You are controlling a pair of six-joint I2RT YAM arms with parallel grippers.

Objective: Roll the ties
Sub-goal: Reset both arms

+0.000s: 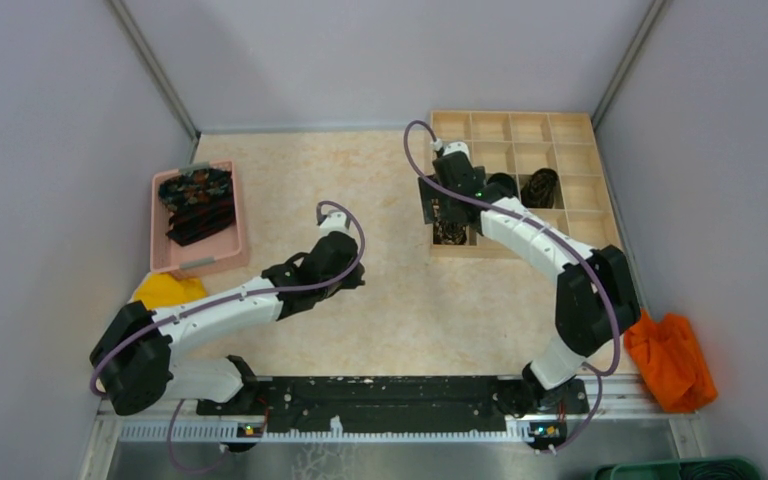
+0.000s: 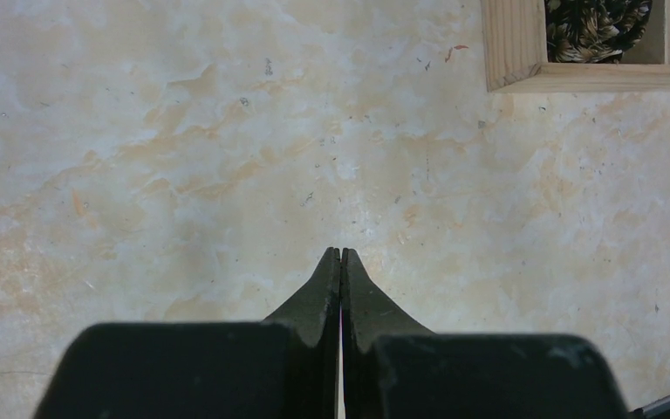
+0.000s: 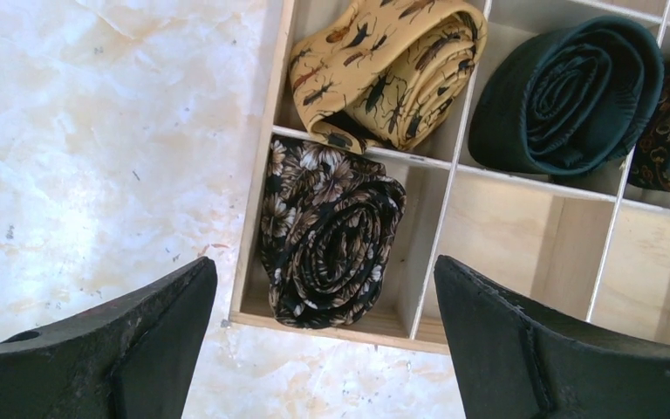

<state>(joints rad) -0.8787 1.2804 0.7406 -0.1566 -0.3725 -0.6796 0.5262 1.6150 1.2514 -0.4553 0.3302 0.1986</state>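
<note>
Hanging over the rolled dark floral fabric tie [image 3: 331,236] in the wooden grid box's [image 3: 253,218] corner cell, the right claw [image 3: 323,262] is released; piled dark printed ties [image 1: 197,205] lie in the pink plastic tray [image 1: 200,262], far-left of the clenched, nearer left claw [image 2: 341,251].

The top view looks steeply down from high up on the near side of the wooden box [image 1: 572,128], far enough off to take in the whole box and the table [image 1: 380,180] to its left. The left wrist view hangs close over bare table beside the box [image 2: 513,44], catching only its corner at upper right. The right wrist view sits closer still, looking down into the box [image 3: 259,175] at that same corner, so all three views share the compartment with the floral rolled tie [image 1: 450,232] [image 2: 595,26] [image 3: 331,231].
</note>
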